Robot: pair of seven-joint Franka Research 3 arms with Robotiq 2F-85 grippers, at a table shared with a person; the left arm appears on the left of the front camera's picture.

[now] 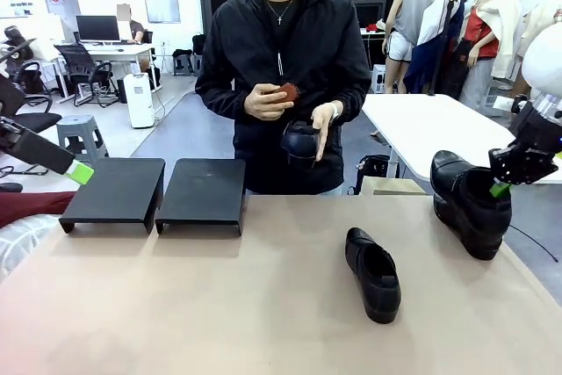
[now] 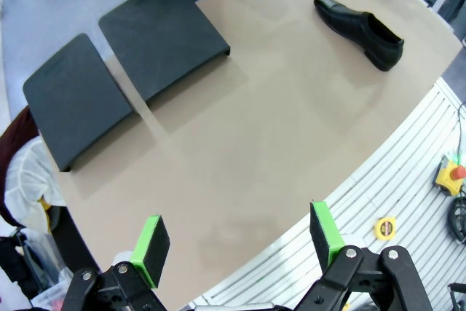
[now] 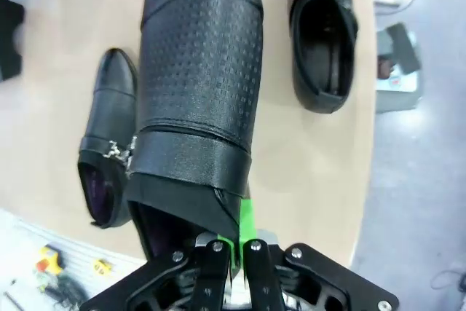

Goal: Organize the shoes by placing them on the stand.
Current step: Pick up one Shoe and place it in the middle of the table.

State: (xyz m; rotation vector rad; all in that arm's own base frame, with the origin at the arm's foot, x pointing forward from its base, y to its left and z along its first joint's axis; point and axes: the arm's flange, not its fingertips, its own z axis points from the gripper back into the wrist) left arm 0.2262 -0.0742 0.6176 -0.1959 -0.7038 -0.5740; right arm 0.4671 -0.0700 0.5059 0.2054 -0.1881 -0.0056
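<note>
Black leather shoe, gripped shoe (image 3: 204, 71): at the table's right end, held with its heel end at the gripper.
Right gripper (image 3: 237, 234): fingers clamped together on the rim of that shoe's opening, a green pad against the collar.
Third shoe (image 3: 320, 34): on the table just beside the gripped shoe, opening upward.
Buckled shoe (image 1: 373, 274): flat on the table (image 1: 219, 305) near the middle, well apart from the stands.
Fourth shoe (image 1: 301, 140): off the table, held in the person's hand (image 1: 325, 125) at the far side.
Stands: two flat black ones, (image 1: 114, 189) and (image 1: 204, 191), side by side at the far left.
Left gripper (image 2: 239, 242): fingers wide apart, gripping nothing, above the table's near edge.
</note>
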